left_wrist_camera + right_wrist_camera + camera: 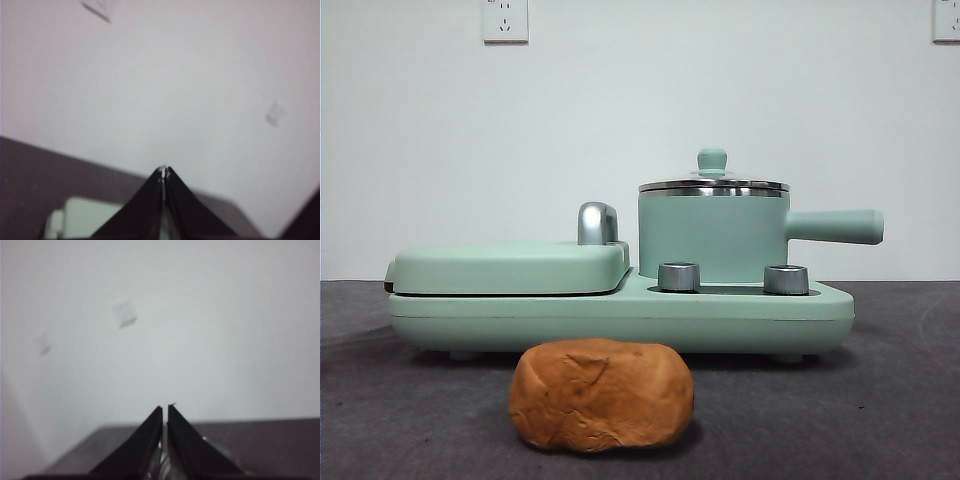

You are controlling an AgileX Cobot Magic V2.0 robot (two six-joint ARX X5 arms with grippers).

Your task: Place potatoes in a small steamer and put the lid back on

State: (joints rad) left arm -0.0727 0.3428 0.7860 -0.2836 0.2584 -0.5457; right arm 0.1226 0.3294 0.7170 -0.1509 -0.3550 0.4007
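Observation:
The potato (602, 394) is an orange-brown creased lump lying on the dark table close to the front camera, in front of the appliance. The small steamer (712, 238), a mint-green pot with a side handle (835, 226) pointing right, stands on the right half of the appliance base. Its glass lid (713, 184) with a green knob sits on the pot. Neither arm shows in the front view. My left gripper (163, 170) is shut and empty, facing the wall. My right gripper (165, 408) is also shut with nothing in it.
A flat green griddle (510, 268) with a chrome handle (597, 223) fills the left half of the mint-green base (620, 318). Two steel dials (679, 277) stand in front of the pot. A white wall with sockets (505, 20) stands behind.

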